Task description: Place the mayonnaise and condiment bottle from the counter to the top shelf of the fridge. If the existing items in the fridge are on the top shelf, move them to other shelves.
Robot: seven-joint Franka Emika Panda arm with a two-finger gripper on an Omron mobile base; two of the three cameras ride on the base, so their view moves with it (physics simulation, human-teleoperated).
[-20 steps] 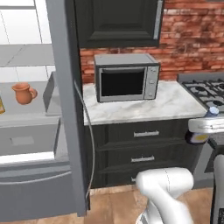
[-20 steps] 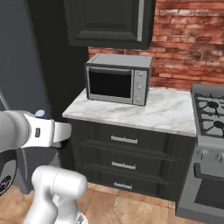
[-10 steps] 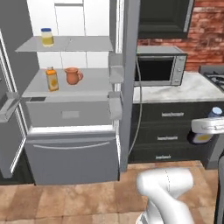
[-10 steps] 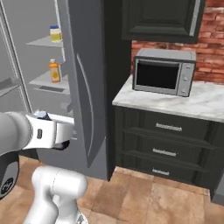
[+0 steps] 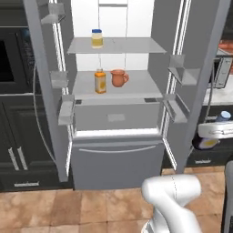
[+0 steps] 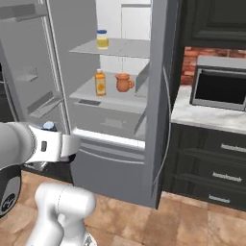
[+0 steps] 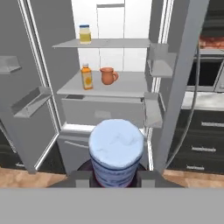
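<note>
Item: condiment bottle (image 7: 116, 154), dark body, bluish cap, clamped upright between the gripper (image 7: 115, 177) fingers, facing the open fridge (image 5: 189, 68). Judged rigid, light, smooth-sided and slip-prone; best gripped on the body below the cap. Mayonnaise (image 5: 97, 38) stands on the top shelf (image 5: 132, 45); orange bottle (image 5: 100, 81) and terracotta jug (image 5: 119, 78) one shelf lower.
</note>
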